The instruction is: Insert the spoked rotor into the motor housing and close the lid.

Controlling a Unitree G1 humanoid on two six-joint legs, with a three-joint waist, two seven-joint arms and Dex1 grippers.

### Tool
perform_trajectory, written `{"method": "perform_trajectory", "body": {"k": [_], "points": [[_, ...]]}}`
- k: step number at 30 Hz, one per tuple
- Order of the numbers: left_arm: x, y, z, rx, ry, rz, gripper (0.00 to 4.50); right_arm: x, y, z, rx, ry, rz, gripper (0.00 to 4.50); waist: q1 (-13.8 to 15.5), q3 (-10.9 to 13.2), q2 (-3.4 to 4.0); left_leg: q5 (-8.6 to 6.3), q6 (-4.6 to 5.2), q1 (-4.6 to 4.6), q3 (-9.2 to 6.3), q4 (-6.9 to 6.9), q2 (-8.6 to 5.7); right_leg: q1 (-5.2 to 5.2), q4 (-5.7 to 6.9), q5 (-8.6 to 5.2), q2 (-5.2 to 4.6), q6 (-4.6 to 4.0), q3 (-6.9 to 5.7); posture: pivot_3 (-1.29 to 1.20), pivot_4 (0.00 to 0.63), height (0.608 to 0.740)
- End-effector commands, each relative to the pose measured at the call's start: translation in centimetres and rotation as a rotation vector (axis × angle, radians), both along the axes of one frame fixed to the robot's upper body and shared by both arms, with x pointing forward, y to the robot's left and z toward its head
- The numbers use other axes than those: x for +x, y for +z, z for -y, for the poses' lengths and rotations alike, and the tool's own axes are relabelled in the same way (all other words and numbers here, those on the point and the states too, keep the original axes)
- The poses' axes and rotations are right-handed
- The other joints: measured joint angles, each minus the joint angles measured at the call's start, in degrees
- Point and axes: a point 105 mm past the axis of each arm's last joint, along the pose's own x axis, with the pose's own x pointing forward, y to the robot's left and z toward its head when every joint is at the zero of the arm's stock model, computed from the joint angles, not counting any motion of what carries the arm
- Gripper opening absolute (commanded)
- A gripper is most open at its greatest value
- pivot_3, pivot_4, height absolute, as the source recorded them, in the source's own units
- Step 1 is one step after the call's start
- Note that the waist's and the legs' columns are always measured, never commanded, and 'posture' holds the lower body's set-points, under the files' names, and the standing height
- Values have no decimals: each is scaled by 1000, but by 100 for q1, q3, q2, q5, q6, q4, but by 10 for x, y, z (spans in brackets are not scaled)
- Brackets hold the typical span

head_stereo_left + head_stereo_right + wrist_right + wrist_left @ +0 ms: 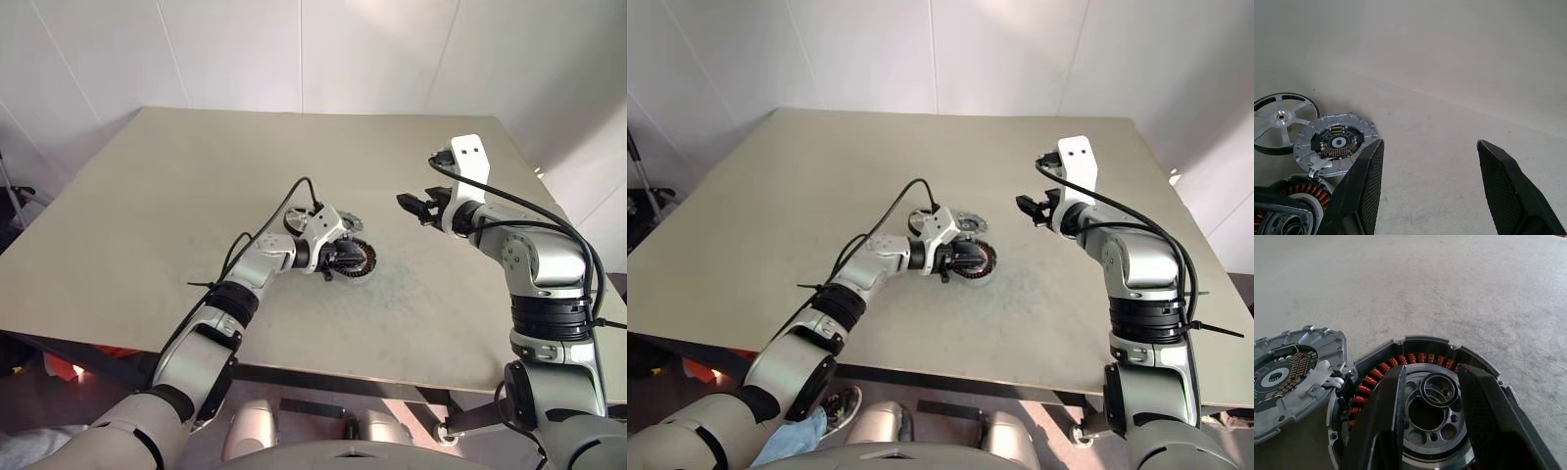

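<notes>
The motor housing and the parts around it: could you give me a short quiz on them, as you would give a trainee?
1. True or false: the spoked rotor already sits inside the motor housing.
2. What lies right beside the housing? A) the lid B) a screwdriver C) a cup
3. Fill in: the ___ end effector hangs over the housing.
Key: 1 false, it lies on the table; 2 A; 3 left: the left end effector.
</notes>
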Motion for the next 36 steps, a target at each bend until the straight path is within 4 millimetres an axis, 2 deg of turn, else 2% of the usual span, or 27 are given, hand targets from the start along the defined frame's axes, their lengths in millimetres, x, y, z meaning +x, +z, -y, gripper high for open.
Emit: {"method": "perform_trajectory", "body": {"k": [1, 6, 10, 14, 17, 21, 25, 32, 36], "points": [[6, 26, 1, -78, 2, 54, 1632, 1, 22, -3, 0, 10, 86, 3395, 0, 0, 0, 0, 0, 0, 0, 0, 0, 0, 0, 0, 0, 0, 0, 0, 0, 740], [8, 56, -13, -223, 25, 61, 1632, 1, 21, -4, 2, 16, 84, 3395, -3, 1, 0, 0, 0, -2, 0, 0, 1, -2, 1, 0, 0, -1, 0, 0, 0, 740], [12, 72, -39, -294, 89, 53, 1632, -4, 14, -13, 4, 59, 66, 3395, -14, 1, 1, 0, 0, 0, 1, -1, 2, -2, 3, 0, 0, -2, 0, 0, 0, 740], [19, 71, -72, -278, 193, 57, 1632, -18, -15, -37, -21, 154, -9, 3395, -27, 2, 1, 0, -1, 4, 1, -5, 3, -2, 2, -1, 1, -2, -1, 0, 0, 740], [19, 63, -97, -250, 263, 46, 1632, -27, -33, -55, -13, 197, -58, 3395, -20, 3, 2, 0, -1, 0, 1, -7, 1, -5, 0, -1, 0, -2, -1, 0, 0, 740], [13, 53, -117, -217, 313, 32, 1632, -32, -39, -72, 6, 233, -77, 3395, -27, 7, 1, 0, -2, -2, 1, -7, 1, -7, 0, -1, 0, -2, -1, 0, 0, 740], [8, 49, -122, -204, 331, 25, 1632, -36, -43, -75, -19, 248, -92, 3395, -11, 12, -6, 0, -4, -1, 0, -7, 1, -4, -1, -2, 0, 0, -1, 0, 0, 740], [2, 46, -118, -210, 341, 11, 1632, -37, -56, -56, -100, 218, -119, 3395, -20, 18, -15, 1, -6, 2, 0, -10, 0, -3, -3, -2, 0, 1, 0, 0, 0, 740], [2, 43, -117, -206, 344, 6, 1632, -40, -57, -54, -114, 226, -123, 3395, -22, 19, -17, 3, -9, 5, 0, -18, 0, -4, -3, -3, 1, 2, 0, 0, 0, 740]]}}
